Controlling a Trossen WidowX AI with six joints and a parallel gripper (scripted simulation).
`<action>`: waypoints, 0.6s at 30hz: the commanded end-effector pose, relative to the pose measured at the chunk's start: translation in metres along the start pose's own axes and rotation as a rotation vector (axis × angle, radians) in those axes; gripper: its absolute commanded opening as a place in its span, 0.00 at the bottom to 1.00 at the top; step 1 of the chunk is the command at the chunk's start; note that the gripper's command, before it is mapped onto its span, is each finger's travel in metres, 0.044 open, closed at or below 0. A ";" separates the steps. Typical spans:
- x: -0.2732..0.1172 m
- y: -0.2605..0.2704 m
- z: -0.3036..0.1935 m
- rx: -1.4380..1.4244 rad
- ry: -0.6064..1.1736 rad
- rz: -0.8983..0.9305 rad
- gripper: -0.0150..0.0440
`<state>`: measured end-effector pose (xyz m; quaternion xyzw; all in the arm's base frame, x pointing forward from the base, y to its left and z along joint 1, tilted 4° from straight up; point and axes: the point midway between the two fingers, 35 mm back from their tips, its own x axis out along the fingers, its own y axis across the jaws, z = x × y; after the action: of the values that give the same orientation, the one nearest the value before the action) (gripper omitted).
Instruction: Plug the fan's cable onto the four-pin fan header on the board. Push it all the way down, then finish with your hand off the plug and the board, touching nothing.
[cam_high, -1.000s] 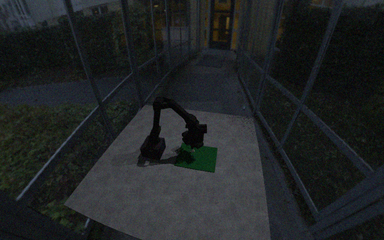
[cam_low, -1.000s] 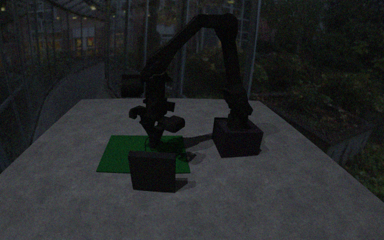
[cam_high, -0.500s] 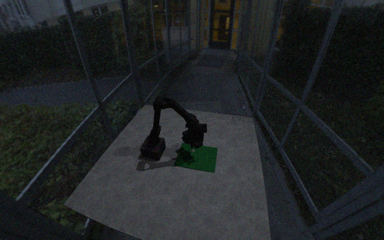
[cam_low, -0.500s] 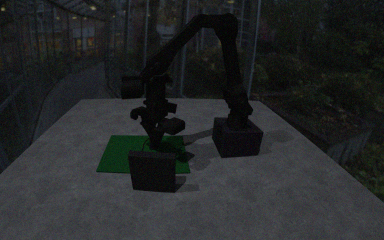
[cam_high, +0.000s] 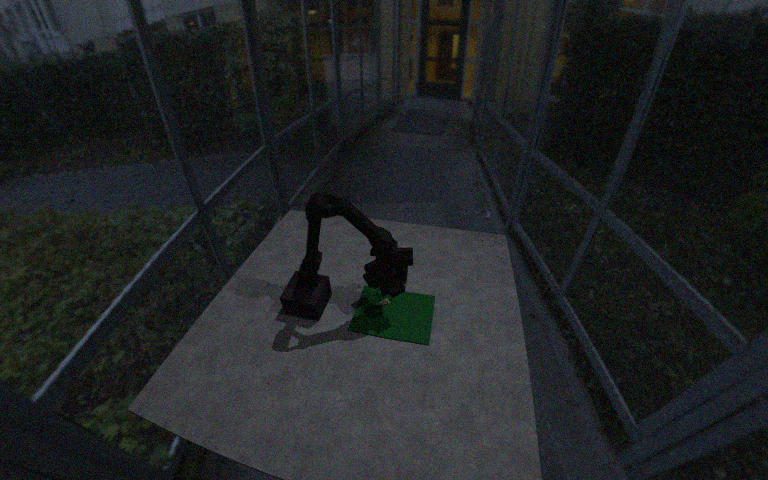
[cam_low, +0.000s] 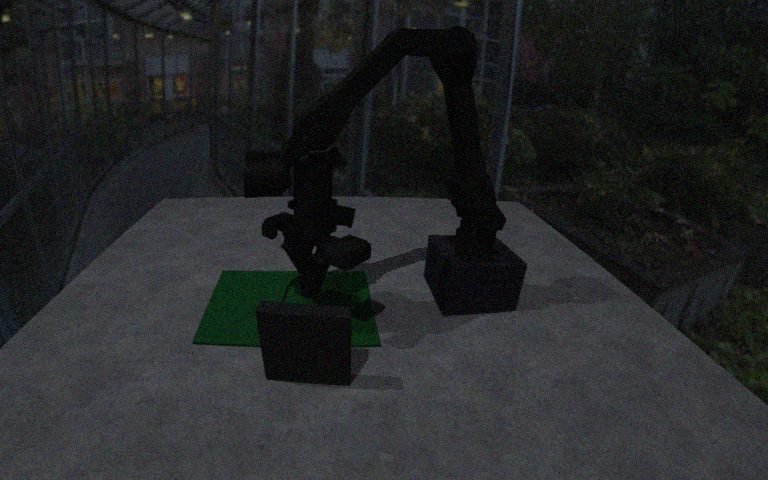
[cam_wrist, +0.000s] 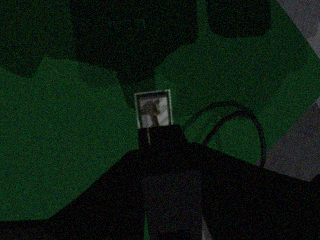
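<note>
The green board (cam_high: 412, 325) (cam_low: 232, 311) (cam_wrist: 60, 150) lies flat on the table. A small pale header (cam_wrist: 162, 115) sits in a white printed outline (cam_wrist: 153, 92); a pale spot shows at this place in the top view. My gripper (cam_high: 393, 293) (cam_low: 310, 292) (cam_wrist: 163, 157) points down over the board, shut on the dark plug (cam_wrist: 161, 133). In the wrist view the plug overlaps the near end of the outline; its height above the header cannot be told. The black cable (cam_wrist: 262, 140) (cam_low: 285, 291) loops off to the side. The header's pins cannot be made out.
The dark square fan (cam_low: 305, 345) stands upright at the board's edge in the exterior view. The arm's base block (cam_high: 305, 296) (cam_low: 474, 280) stands on the pale table (cam_high: 362, 396) (cam_low: 169, 418) beside the board. The scene is dim, and arm shadows cover part of the board.
</note>
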<state>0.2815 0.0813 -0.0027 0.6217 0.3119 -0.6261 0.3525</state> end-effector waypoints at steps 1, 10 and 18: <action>0.018 -0.001 0.002 -0.003 -0.005 -0.006 0.25; 0.020 -0.001 0.002 -0.003 -0.005 -0.006 0.25; 0.021 -0.001 0.002 -0.004 -0.005 -0.006 0.25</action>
<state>0.2802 0.0794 -0.0223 0.6194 0.3121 -0.6286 0.3518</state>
